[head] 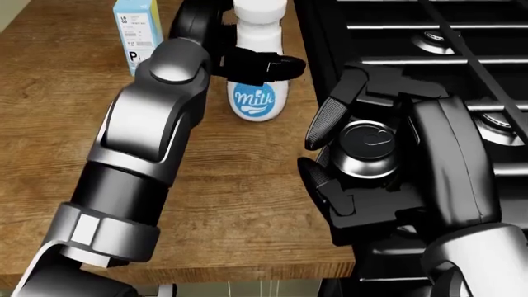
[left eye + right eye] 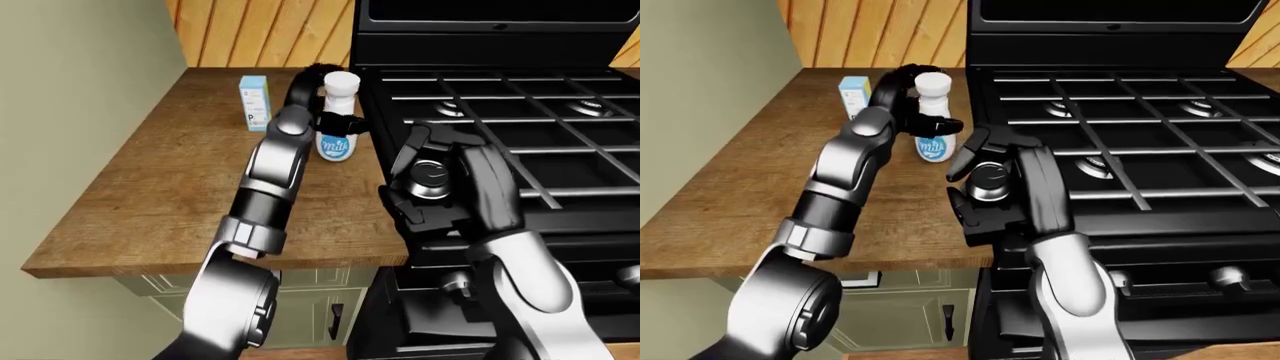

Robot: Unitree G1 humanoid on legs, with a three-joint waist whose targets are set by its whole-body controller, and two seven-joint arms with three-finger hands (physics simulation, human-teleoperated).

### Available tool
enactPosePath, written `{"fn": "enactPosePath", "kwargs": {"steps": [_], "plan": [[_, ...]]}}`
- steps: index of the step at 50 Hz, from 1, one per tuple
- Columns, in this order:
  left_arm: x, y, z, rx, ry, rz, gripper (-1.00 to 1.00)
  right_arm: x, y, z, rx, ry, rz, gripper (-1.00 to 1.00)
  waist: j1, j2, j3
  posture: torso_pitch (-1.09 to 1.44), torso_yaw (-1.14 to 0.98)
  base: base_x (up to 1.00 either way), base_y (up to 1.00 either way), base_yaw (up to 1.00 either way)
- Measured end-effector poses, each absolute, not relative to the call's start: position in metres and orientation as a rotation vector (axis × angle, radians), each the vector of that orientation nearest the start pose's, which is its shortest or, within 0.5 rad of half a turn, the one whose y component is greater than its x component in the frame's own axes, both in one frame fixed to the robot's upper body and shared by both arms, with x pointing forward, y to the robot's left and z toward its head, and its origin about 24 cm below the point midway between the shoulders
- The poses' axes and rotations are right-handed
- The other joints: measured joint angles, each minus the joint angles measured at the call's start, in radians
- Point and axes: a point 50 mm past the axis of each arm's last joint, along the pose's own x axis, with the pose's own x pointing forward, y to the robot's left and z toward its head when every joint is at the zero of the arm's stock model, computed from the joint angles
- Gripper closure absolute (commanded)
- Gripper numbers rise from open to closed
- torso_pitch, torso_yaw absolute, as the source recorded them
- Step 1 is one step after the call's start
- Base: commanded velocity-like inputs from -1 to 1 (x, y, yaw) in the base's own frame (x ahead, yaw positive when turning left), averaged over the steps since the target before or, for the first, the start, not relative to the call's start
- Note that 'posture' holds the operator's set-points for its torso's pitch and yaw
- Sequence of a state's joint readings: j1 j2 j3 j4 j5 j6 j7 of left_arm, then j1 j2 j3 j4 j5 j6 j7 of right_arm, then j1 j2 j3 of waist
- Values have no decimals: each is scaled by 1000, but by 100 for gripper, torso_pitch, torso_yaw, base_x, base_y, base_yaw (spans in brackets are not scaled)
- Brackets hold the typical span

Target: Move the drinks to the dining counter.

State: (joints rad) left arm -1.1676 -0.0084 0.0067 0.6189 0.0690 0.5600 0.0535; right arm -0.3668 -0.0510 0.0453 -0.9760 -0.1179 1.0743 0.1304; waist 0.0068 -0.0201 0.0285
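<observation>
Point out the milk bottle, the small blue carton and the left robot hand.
milk bottle (image 1: 255, 99): head view, blue label on its belly.
blue carton (image 1: 137, 31): head view, its printed face.
left robot hand (image 1: 265, 67): head view, finger crossing the bottle.

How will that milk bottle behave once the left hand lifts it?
The milk bottle looks tall with a narrow neck and wider rounded base, so probably tippy if nudged high. Its glossy white surface may be slippery. The left hand has fingers around its waist, likely a stable hold.

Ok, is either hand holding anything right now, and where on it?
The left hand wraps the milk bottle around its middle. The right hand holds a round black-and-silver object.
</observation>
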Motion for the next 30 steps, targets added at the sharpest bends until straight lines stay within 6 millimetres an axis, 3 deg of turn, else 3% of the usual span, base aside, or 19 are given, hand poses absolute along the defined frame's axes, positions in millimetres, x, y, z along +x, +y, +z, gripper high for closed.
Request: {"fn": "enactPosePath", "kwargs": {"steps": [2, 5, 20, 30], "plan": [[401, 52, 230, 222, 24, -162, 82, 223, -126, 224, -124, -252, 154, 100, 0, 0, 0, 0, 0, 0, 0, 0], [401, 50, 231, 226, 20, -166, 100, 223, -127, 223, -124, -247, 153, 100, 0, 1, 0, 0, 0, 0, 0, 0], [392, 52, 236, 233, -4, -157, 100, 222, -128, 222, -124, -249, 153, 100, -4, 4, 5, 0, 0, 0, 0, 0], [358, 55, 271, 270, -83, -205, 100, 221, -134, 224, -121, -253, 129, 100, -5, 6, 10, 0, 0, 0, 0, 0]]}}
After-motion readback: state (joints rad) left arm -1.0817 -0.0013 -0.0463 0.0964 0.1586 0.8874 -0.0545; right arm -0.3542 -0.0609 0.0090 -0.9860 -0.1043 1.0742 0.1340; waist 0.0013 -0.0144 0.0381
